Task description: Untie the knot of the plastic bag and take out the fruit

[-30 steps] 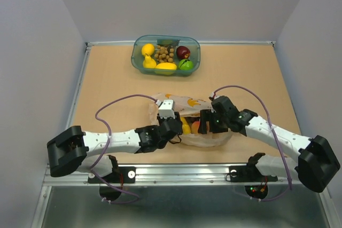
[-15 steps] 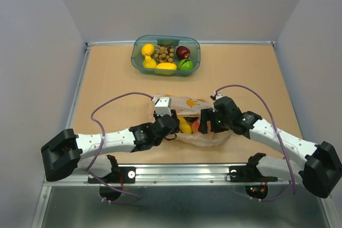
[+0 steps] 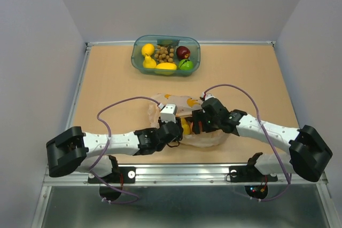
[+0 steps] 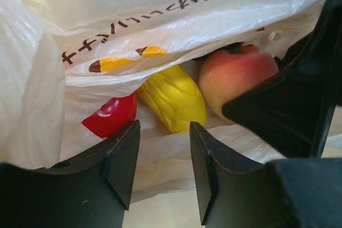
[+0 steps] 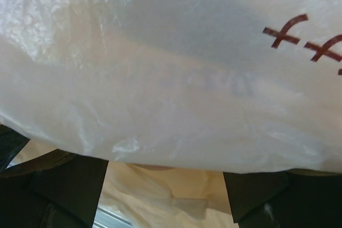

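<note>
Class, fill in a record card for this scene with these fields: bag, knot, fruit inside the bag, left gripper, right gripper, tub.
bag: plastic bag lying on the table, mouth gaping in the left wrist view
knot: none visible
fruit inside the bag: peach, yellow fruit, red fruit
left gripper: open, at the bag mouth, fingers pointing at the fruit
right gripper: open, fingers wide apart, bag film draped just above them
tub: teal tub at the far edge of the table, apart from the bag, holding other fruit

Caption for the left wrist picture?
Left end effector, open, before the plastic bag holding peach, yellow fruit, red fruit.
</note>
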`<state>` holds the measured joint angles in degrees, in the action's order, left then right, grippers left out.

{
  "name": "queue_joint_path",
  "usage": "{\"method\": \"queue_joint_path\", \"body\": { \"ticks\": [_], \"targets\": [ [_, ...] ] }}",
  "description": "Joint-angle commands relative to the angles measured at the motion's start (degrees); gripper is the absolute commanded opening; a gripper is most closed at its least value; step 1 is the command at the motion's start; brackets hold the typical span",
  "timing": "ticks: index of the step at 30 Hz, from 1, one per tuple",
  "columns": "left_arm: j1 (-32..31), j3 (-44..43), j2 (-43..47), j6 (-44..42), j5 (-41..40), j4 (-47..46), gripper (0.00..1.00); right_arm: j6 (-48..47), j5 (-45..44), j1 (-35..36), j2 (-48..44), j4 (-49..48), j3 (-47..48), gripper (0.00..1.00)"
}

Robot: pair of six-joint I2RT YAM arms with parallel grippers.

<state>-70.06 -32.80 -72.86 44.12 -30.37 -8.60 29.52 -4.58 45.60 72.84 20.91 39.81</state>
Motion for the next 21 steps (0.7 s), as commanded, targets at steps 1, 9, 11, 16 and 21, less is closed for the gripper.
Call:
{"method": "queue_joint_path", "body": {
  "ticks": [1,9,11,16,21],
  "targets": [
    [-0.34,1.07,1.58,1.23,-1.0,1.21,0.54,0.37,-4.21,0.63,-0.41,-4.9,-0.26,0.76],
    [-0.16,-4.81,9.56,-5.96,-0.31,7.62,0.65,-2.09,3.51,0.63,-9.37,-4.3,1.75,0.15],
    [0.1,-9.46,11.59,-10.34,0.31,11.3,0.7,-3.4,8.06,0.63,-12.0,-3.6,3.51,0.13],
    [5.35,-19.65,17.31,-16.51,2.23,18.52,0.79,-6.66,14.76,0.63,-16.14,-2.98,7.2,0.08],
    [14.32,-24.94,19.25,-24.67,0.5,22.13,0.83,-9.3,16.45,0.54,-15.46,-2.98,16.93,0.06]
  ]
}}
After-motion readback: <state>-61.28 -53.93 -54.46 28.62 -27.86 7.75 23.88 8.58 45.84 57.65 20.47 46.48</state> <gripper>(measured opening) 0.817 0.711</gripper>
